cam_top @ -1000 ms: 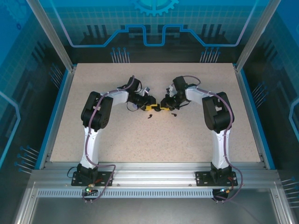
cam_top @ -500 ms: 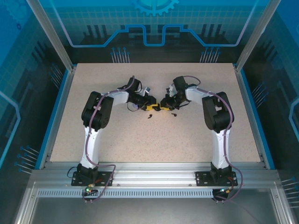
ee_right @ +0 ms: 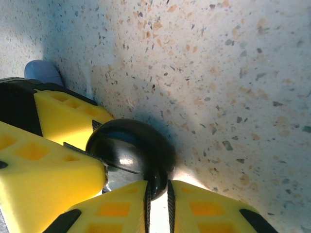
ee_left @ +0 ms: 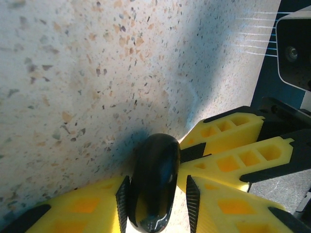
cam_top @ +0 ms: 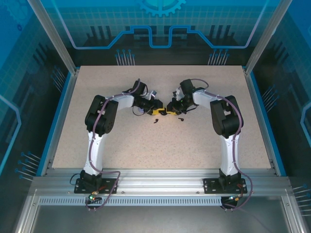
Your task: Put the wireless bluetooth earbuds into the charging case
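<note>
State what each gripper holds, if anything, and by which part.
Both hold the case. The left gripper clamps its rounded body from both sides; the right gripper pinches a thin edge at its rim.

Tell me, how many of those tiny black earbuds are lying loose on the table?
2. The left earbud and the right earbud lie apart on the table, just on the near side of the black case. None seems hidden.
</note>
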